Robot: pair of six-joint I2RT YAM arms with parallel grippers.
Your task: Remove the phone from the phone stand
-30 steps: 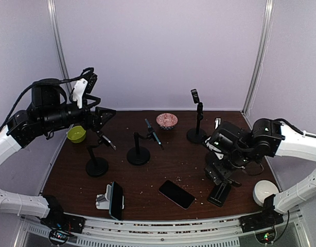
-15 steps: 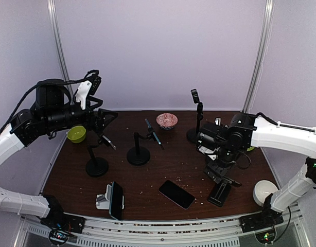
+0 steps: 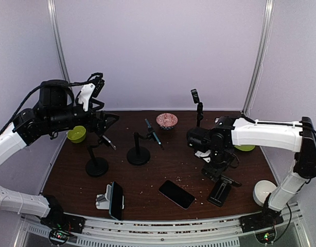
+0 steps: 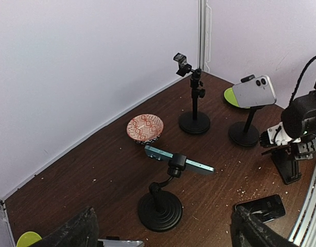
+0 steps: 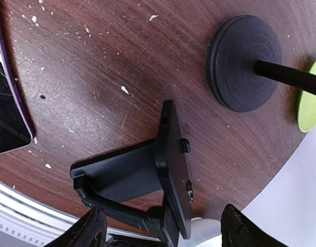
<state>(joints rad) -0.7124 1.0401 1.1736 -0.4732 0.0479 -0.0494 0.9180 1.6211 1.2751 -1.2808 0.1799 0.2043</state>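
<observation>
**Phone** (image 3: 176,194): dark, lying flat on the desk (image 3: 168,169), near the right hand (image 5: 165,227) and off to its side; apparently out of any holder.
**Stand** (image 5: 132,177): black, folding, empty, directly beneath that hand.
**Right hand:** spread wide, holding nothing.
**Left hand** (image 4: 165,235): spread wide, empty, raised well apart.
**Risk:** a low sweep could tip the stand or push the phone toward the desk edge.
**Hidden:** the phone is mostly cropped in the right wrist view.

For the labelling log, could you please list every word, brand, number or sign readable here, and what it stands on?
None can be read. The back of the silver phone shows no logo I can make out; the bowl bears only a red pattern, no letters.
</observation>
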